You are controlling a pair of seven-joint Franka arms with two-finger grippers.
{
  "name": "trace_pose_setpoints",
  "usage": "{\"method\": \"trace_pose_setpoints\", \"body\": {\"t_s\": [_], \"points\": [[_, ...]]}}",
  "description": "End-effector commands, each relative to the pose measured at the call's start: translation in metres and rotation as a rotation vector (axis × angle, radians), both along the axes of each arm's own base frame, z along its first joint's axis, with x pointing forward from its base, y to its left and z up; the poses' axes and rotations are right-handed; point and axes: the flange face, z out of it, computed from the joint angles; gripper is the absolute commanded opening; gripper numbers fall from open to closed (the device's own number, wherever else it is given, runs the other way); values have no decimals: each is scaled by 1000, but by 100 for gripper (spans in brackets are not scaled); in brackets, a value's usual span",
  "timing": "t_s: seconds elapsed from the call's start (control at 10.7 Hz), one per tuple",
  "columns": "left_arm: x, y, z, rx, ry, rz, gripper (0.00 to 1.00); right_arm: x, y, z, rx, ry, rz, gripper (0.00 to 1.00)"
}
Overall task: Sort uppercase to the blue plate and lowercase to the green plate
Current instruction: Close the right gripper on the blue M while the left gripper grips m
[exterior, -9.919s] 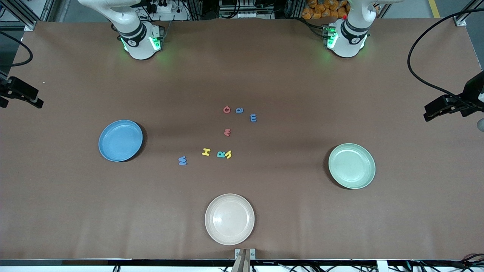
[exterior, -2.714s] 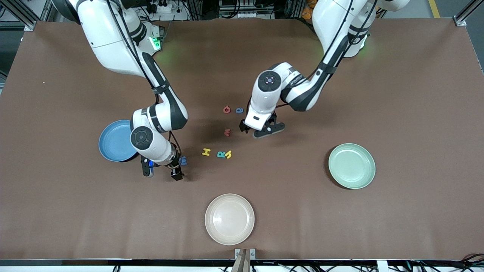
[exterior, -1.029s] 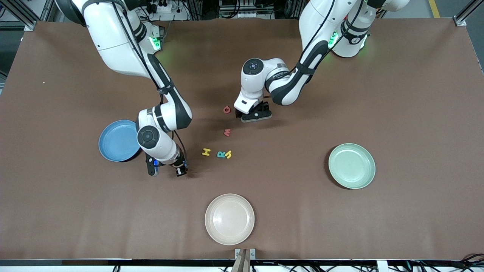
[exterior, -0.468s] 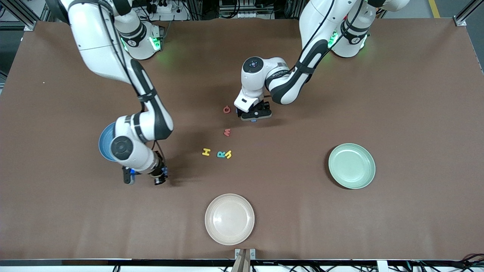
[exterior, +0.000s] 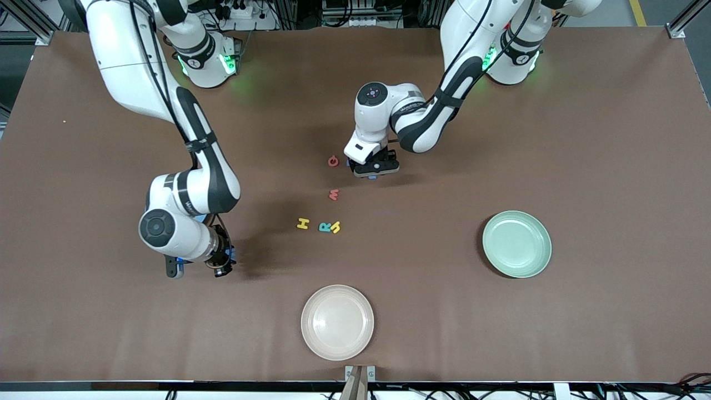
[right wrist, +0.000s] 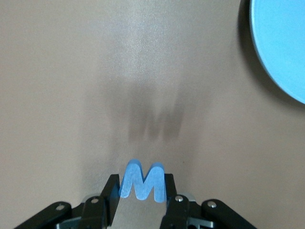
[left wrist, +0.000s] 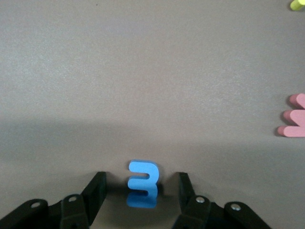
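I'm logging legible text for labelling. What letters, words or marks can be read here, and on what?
"M": blue foam letter held in the right gripper, near the blue plate.
"m", sideways: small blue foam letter inside the open left gripper.
"G": red foam letter on the table.
"H": yellow foam letter.
"R": teal foam letter.
Lettering on the arms: too small to read.

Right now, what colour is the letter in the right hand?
Blue. The M in the right hand shows best in the right wrist view.

H (exterior: 303, 223), R (exterior: 325, 226), h (exterior: 335, 226) in row, probably touching; G (exterior: 333, 161) farther from cam.
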Motion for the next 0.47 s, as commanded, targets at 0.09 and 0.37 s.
{"method": "trace_pose_setpoints", "body": {"t_s": [0.09, 0.37], "points": [[-5, 6, -5, 8, -11, 0, 58, 4, -27, 34, 76, 29, 30, 0], [-4, 6, -3, 6, -13, -1, 51, -4, -40, 38, 84, 94, 95, 0]]}}
